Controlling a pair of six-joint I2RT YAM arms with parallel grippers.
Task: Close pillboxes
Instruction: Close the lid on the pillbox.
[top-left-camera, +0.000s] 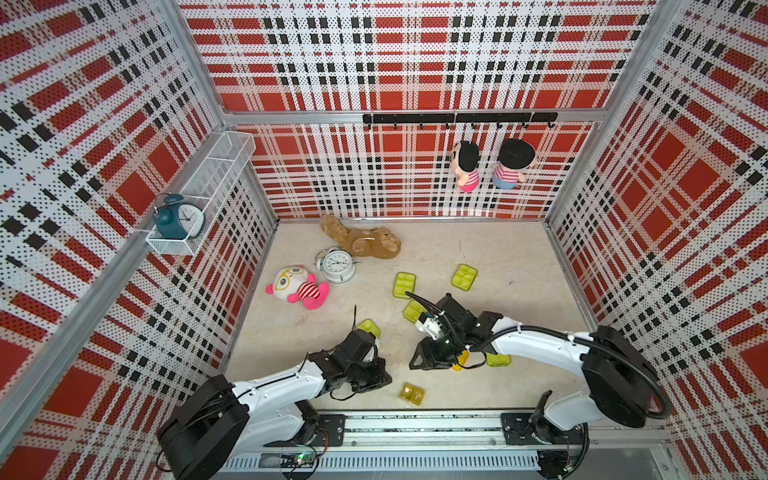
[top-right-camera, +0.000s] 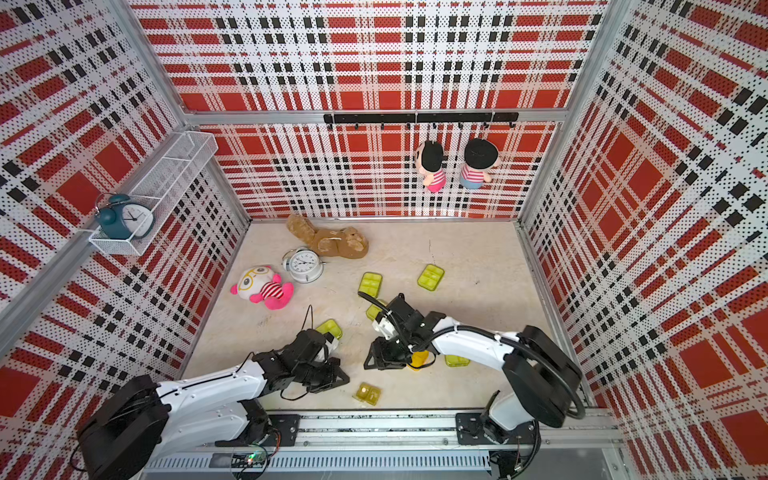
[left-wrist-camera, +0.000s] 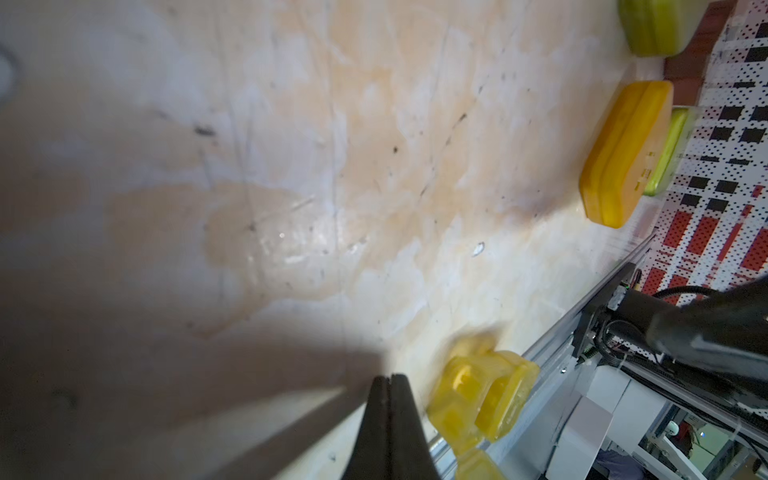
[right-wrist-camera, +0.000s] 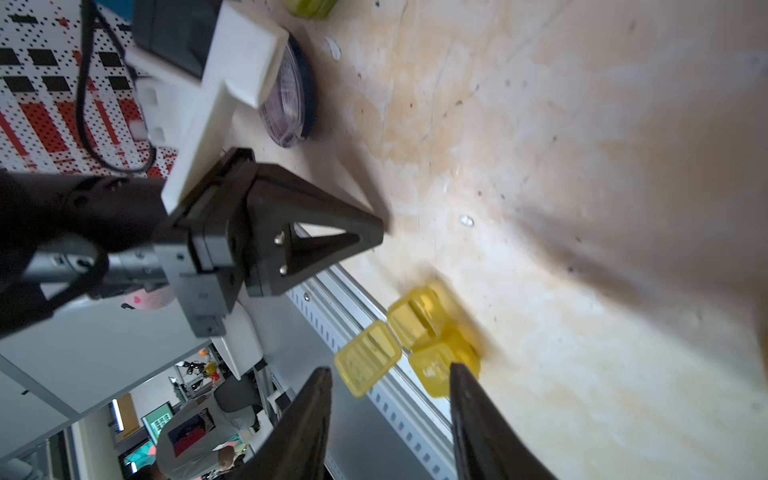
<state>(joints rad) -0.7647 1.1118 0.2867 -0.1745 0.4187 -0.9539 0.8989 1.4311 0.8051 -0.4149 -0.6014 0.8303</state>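
Note:
A small amber pillbox (top-left-camera: 412, 392) (right-wrist-camera: 432, 332) lies near the front rail with one lid flap (right-wrist-camera: 368, 357) standing open. My right gripper (right-wrist-camera: 390, 370) (top-left-camera: 412, 365) is open just short of it, nothing between its fingers. My left gripper (left-wrist-camera: 390, 378) (top-left-camera: 387, 377) is shut and empty, to the left of that box (left-wrist-camera: 482, 399). An orange-yellow pillbox (left-wrist-camera: 623, 153) (top-left-camera: 459, 360) sits shut under the right wrist. Lime-green pillboxes (top-left-camera: 404, 285) (top-left-camera: 464, 276) (top-left-camera: 412, 311) (top-left-camera: 368, 328) (top-left-camera: 498, 359) lie closed around the arms. A round navy pillbox (right-wrist-camera: 291, 104) lies beneath the left wrist.
A white alarm clock (top-left-camera: 336, 266), a brown plush (top-left-camera: 365, 241) and a pink-and-white plush (top-left-camera: 299, 286) lie at the back left of the floor. The metal front rail (top-left-camera: 415, 424) runs right in front of the amber box. A teal clock (top-left-camera: 178, 218) sits in a wire wall shelf.

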